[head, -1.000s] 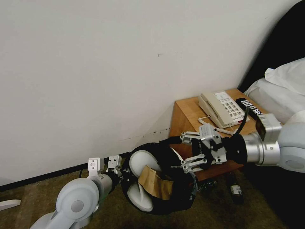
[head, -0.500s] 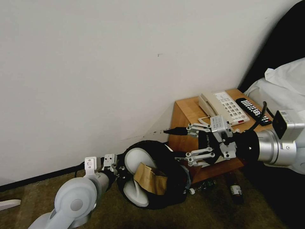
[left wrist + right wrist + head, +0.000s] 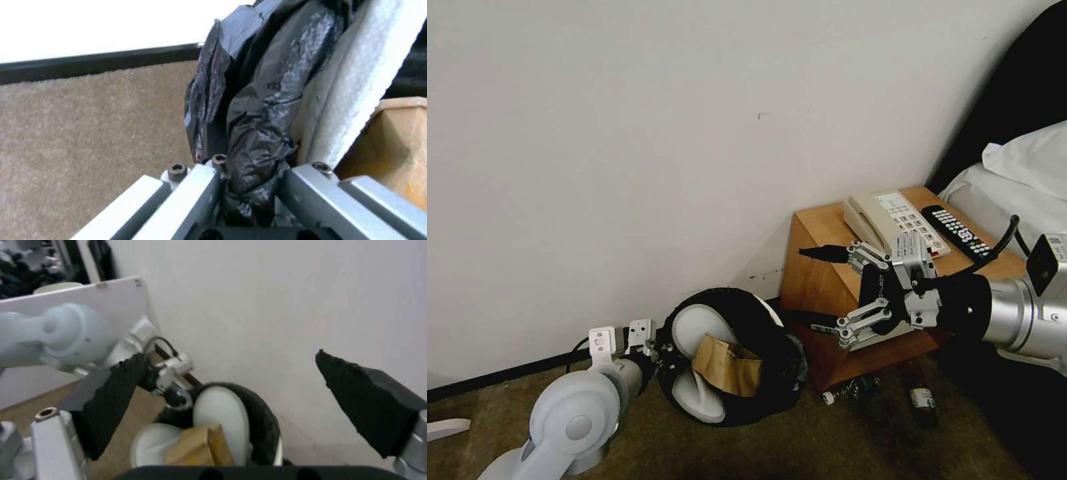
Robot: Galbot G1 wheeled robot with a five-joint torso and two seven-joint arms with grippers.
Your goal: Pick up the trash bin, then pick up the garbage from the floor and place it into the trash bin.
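With the left gripper [image 3: 657, 347] clamping the trash bin [image 3: 774, 347] by its rim, the empty, spread right gripper [image 3: 820, 290] is hovering beside it, the next move likely calling for a descent to the bottle [image 3: 922, 395] lying on the floor [image 3: 860, 447].

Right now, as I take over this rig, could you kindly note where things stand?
Left end effector: shut on the bag-lined rim of the trash bin, holding it tilted beside the nightstand.
Right end effector: open, empty, in front of the nightstand.
Done: two white slippers and a cardboard piece are in the bin.
Left: a clear bottle and a dark bottle lie on the carpet at the nightstand's foot.
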